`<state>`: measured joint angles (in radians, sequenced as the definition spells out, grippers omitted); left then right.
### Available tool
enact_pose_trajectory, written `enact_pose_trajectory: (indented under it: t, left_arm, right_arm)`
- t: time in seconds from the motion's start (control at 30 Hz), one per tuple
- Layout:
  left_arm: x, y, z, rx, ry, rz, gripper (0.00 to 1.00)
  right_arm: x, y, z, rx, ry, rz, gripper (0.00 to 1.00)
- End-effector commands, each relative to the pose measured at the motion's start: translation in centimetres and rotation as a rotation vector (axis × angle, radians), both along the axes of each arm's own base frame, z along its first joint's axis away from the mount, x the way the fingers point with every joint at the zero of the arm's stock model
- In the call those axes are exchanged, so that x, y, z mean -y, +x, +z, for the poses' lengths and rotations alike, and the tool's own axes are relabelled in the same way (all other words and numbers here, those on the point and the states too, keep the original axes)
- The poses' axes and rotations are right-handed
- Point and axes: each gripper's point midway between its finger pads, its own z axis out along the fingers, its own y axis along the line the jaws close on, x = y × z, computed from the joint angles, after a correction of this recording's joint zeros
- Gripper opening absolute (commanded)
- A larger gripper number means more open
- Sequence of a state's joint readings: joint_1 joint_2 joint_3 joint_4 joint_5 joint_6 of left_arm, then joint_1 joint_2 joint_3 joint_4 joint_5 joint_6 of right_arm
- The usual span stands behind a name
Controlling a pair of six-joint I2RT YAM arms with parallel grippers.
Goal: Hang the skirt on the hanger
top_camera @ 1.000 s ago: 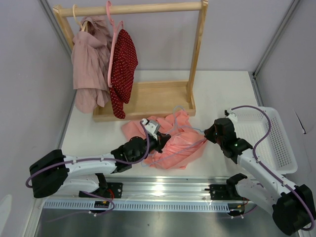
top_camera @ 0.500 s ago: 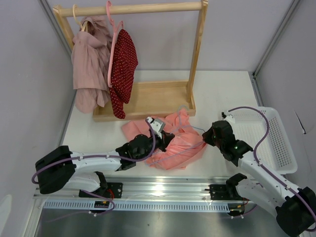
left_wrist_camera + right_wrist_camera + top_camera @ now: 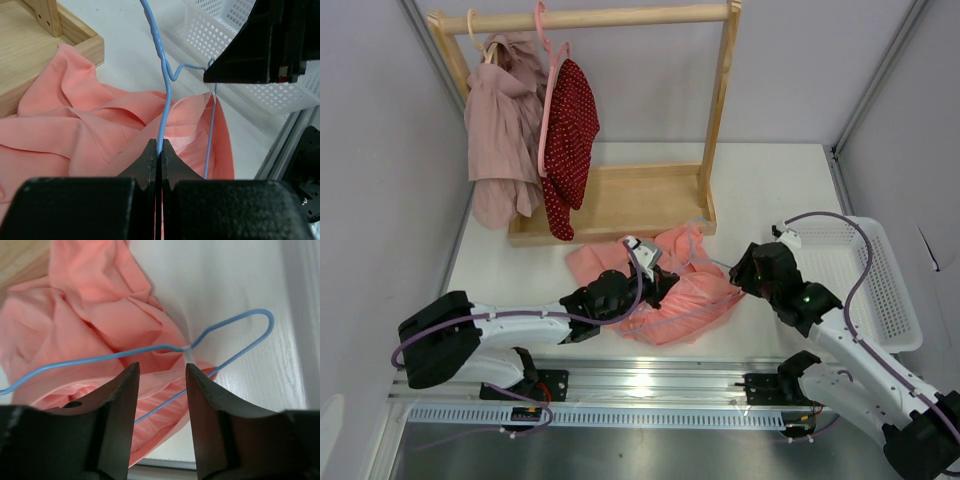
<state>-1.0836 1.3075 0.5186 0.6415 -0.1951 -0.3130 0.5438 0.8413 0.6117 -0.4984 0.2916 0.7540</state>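
The salmon-pink skirt lies crumpled on the table in front of the wooden rack, also seen in the wrist views. The light-blue wire hanger lies partly inside the skirt, its right shoulder end sticking out over the white table. My left gripper is shut on one wire of the hanger, fingertips pinched together above the fabric. My right gripper hovers open at the skirt's right edge. The hanger's lower wire and the skirt's waistband show between its jaws, gripped by neither.
A wooden clothes rack stands behind, carrying a dark red dotted garment on a pink hanger and a mauve-pink garment. A white perforated basket sits at the right, close to the right arm. Walls enclose both sides.
My right gripper's jaws have parted from shut to open. My left gripper has carried the hanger a little to the right over the skirt.
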Motion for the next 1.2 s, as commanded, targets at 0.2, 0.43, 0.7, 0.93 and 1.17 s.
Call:
enact_pose_trajectory:
  t: [0.2,0.43,0.7,0.93,1.17]
  left_arm:
    - [1.8,-0.3,2.1,0.032,-0.039,-0.067,0.0]
    - [2.1,-0.2,2.4,0.035,-0.041,-0.069,0.0]
    - [2.4,-0.2,2.1,0.026,-0.033,-0.075,0.0]
    - [2.4,-0.1,2.3,0.028,-0.036,-0.07,0.0]
    - [2.4,-0.1,2.5,0.032,-0.031,-0.073,0.0]
  right_arm:
    - [-3.8,0.3,9.2,0.203,0.106,0.195,0.52]
    - [-7.6,1.2,11.5,0.264,0.122,0.332,0.55]
    - [-10.0,2.0,11.9,0.283,0.07,0.359,0.57]
    - [-10.4,2.7,10.2,0.247,0.008,0.341,0.56]
    - [-10.5,3.1,9.3,0.239,-0.019,0.331,0.47]
